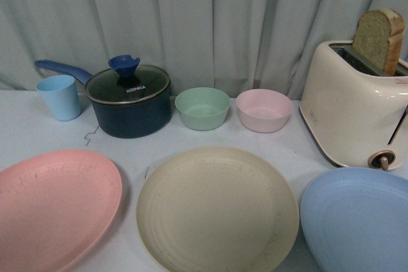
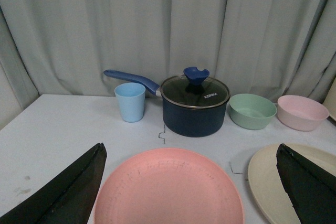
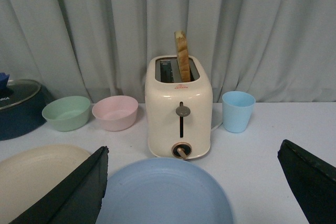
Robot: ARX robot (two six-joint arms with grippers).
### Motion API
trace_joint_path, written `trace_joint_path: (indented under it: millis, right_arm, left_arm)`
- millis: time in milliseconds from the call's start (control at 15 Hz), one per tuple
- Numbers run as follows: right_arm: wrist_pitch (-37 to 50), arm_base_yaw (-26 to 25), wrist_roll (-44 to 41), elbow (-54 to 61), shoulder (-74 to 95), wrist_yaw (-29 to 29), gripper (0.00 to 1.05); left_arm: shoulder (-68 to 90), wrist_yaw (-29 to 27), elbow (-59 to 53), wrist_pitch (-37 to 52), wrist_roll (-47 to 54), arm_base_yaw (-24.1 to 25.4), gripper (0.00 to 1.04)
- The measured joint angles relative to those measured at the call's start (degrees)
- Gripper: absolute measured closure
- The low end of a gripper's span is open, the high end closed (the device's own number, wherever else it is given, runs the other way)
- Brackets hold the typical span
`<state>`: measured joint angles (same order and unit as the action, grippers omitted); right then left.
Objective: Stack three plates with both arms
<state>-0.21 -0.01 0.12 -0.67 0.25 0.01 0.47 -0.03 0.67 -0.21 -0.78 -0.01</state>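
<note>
Three plates lie side by side along the table's near edge: a pink plate point(image 1: 54, 205) on the left, a beige plate point(image 1: 217, 211) in the middle and a light blue plate point(image 1: 360, 218) on the right. Neither arm shows in the front view. My left gripper point(image 2: 191, 182) hangs open over the pink plate point(image 2: 168, 190), its black fingers point(image 2: 68, 195) wide apart; the beige plate point(image 2: 268, 177) lies partly under one finger. Over the blue plate point(image 3: 165, 192) my right gripper point(image 3: 194, 182) stands open with nothing between its fingers point(image 3: 73, 195). The beige plate point(image 3: 37, 174) shows beside it.
Behind the plates stand a light blue cup point(image 1: 59, 97), a dark blue pot point(image 1: 129, 101) with glass lid, a green bowl point(image 1: 202, 108), a pink bowl point(image 1: 264, 110) and a cream toaster point(image 1: 354, 109) holding bread. Another blue cup point(image 3: 237, 110) stands beside the toaster point(image 3: 179, 114). A grey curtain closes the back.
</note>
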Motion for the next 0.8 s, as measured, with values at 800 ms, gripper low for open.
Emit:
trace_joint_path:
  millis: [800]
  right_arm:
    - [0.0, 0.0, 0.0, 0.0, 0.0, 0.0, 0.06]
  left_arm:
    - [0.0, 0.0, 0.0, 0.0, 0.0, 0.0, 0.07]
